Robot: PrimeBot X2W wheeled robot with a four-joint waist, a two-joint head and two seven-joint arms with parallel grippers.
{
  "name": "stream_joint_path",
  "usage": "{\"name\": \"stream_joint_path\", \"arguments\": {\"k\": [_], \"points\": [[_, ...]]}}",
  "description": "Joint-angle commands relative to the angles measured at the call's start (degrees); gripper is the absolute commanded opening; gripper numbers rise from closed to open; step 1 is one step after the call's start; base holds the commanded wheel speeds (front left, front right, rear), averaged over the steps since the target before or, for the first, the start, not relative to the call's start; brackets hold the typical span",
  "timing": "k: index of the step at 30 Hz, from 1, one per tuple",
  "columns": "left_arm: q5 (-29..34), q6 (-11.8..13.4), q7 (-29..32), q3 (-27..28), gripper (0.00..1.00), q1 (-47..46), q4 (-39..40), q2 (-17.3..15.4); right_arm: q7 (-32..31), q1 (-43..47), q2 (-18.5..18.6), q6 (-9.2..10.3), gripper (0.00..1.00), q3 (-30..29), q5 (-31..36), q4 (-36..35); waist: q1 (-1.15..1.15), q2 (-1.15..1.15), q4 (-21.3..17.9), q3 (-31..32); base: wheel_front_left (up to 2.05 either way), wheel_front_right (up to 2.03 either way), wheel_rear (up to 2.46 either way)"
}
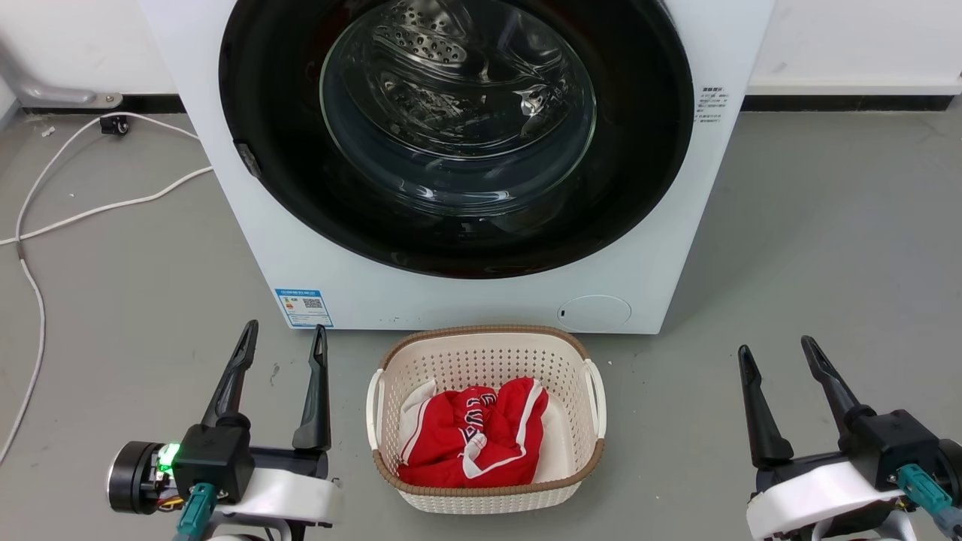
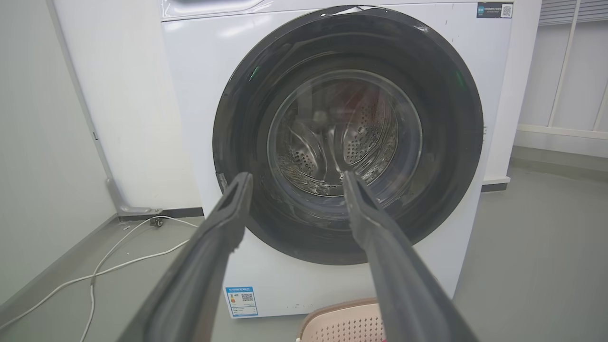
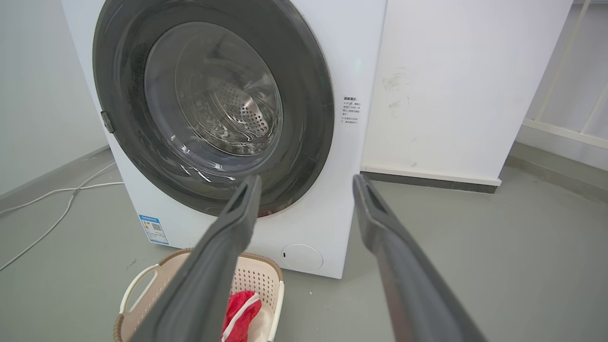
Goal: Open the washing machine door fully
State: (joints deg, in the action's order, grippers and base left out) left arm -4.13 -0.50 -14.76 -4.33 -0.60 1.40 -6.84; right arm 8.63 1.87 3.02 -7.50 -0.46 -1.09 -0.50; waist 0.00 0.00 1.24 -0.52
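Door (image 1: 456, 128) is shut, flush on the front of the washer (image 1: 451, 300), dead ahead of me. L gripper (image 1: 285, 327) and R gripper (image 1: 775, 345) are both spread, empty, low, well apart from it. Door's prob heavy, rigid, glossy, so slippery; glass bulge gives no grip. I'd hook the small tab (image 1: 248, 158) on its left rim.

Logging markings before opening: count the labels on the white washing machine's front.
3: a blue rectangular sticker at lower left, small printed text right of the round glossy black door, a dark QR label at the top right corner. Others may sit out of frame.
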Motion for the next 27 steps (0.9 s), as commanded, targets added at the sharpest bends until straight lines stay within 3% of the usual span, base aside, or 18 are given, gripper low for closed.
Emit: {"name": "stream_joint_path", "arguments": {"k": [1, 27], "points": [[0.8, -0.2, -0.3, 0.2, 1.0, 0.4, 0.1, 0.0, 0.5, 0.5, -0.2, 0.02, 1.0, 0.1, 0.8, -0.2, 0.0, 0.0, 0.0, 0.0, 0.0, 0.0, 0.0], [1.6, -2.6, -0.4, 3.4, 1.0, 0.7, -0.9, 2.2, 1.0, -0.2, -0.2, 0.02, 1.0, 0.1, -1.1, 1.6, 0.0, 0.0, -0.4, 0.0, 0.0, 0.0, 0.0]]}}
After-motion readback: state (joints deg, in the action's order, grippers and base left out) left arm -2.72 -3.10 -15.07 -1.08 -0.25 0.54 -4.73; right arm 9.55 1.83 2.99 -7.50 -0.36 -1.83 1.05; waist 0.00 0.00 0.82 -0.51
